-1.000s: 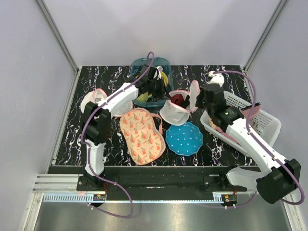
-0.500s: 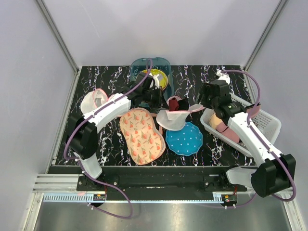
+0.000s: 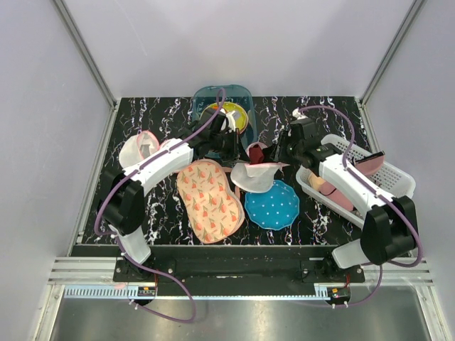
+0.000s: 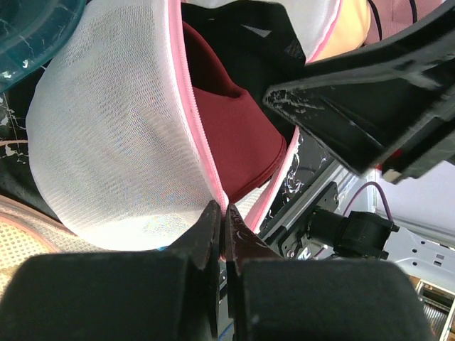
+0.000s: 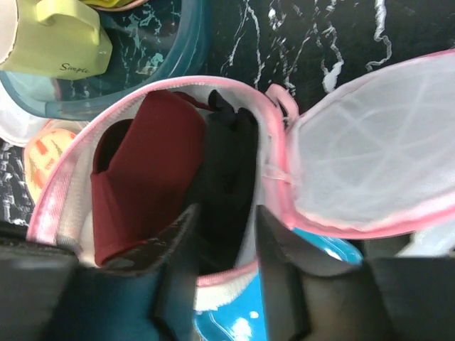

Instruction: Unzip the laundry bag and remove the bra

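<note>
I had the left end effector (image 4: 222, 213) clamped on the pink rim of the laundry bag (image 3: 252, 175) — it sat open mid-way across the tabletop (image 3: 142, 114), the bra (image 5: 146, 177) inside, the right end effector (image 5: 226, 217) spread apart just above it.

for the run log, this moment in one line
laundry bag open | bra inside | left gripper shut on its rim | right gripper open over bra

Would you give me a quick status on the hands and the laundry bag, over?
Left hand shut on laundry bag rim. Right hand open, astride bra. Bag unzipped, bra not yet out. Teal bowl beside bag.
</note>
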Controlling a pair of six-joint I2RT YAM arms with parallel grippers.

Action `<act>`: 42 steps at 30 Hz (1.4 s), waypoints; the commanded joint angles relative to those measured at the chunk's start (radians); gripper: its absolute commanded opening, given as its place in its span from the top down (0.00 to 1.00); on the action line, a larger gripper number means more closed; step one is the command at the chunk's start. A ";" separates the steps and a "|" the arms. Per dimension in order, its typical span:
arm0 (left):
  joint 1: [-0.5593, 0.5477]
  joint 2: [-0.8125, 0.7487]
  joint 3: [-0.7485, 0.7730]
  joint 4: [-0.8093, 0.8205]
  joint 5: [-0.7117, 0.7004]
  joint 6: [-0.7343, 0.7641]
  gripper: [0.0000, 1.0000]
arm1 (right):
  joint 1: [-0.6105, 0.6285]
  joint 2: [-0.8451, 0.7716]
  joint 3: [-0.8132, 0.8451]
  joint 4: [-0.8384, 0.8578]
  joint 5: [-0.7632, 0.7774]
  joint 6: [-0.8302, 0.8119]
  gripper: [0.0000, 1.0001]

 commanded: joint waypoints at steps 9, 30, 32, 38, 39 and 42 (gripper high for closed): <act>-0.001 -0.018 0.062 0.005 -0.009 0.037 1.00 | 0.007 -0.166 0.141 0.015 -0.053 -0.064 1.00; -0.013 0.024 0.145 -0.027 -0.004 0.042 1.00 | 0.010 -0.267 0.267 0.004 0.090 -0.126 1.00; -0.013 0.027 0.156 -0.036 -0.006 0.049 1.00 | 0.007 -0.306 0.270 -0.017 0.193 -0.168 1.00; 0.005 0.010 0.180 -0.072 -0.032 0.065 1.00 | -0.118 -0.379 0.248 -0.145 0.362 -0.228 1.00; 0.012 0.004 0.185 -0.082 -0.029 0.068 1.00 | -0.143 -0.390 0.230 -0.162 0.367 -0.222 1.00; 0.036 -0.025 0.196 -0.104 -0.032 0.078 1.00 | -0.197 -0.436 0.189 -0.183 0.435 -0.206 1.00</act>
